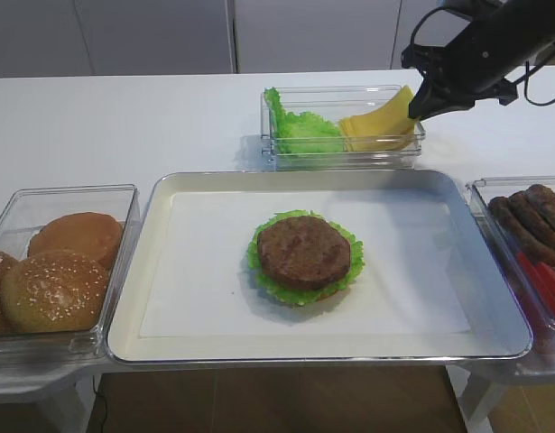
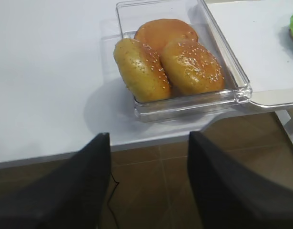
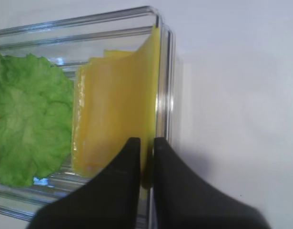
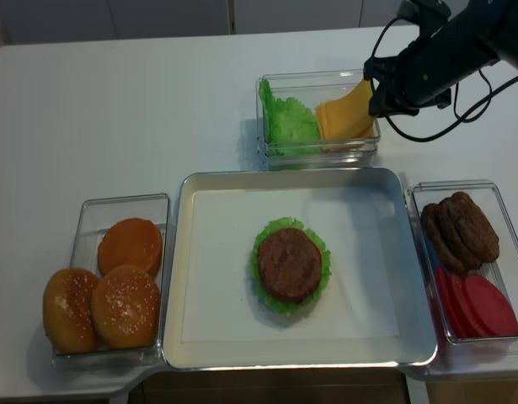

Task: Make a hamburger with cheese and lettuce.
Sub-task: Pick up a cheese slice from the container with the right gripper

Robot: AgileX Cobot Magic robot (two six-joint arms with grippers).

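Note:
The hamburger [image 1: 304, 253] lies mid-tray: a brown patty on a ruffled green lettuce [image 1: 259, 268] leaf over a tan bun base; it also shows in the realsense view [image 4: 290, 265]. My right gripper [image 1: 418, 106] is shut on the edge of a yellow cheese [image 3: 122, 105] slice, lifted and bent against the right wall of the clear container [image 1: 340, 155]. Other yellow slices lie under it. My left gripper [image 2: 148, 143] is open and empty, above and just past the table's front edge, near the bun box.
More lettuce leaves [image 3: 27, 119] fill the left half of the cheese container. A clear box of sesame buns [image 2: 179, 62] stands left of the metal tray [image 1: 331, 179]. A box of patties and red slices [image 4: 465, 252] stands on the right.

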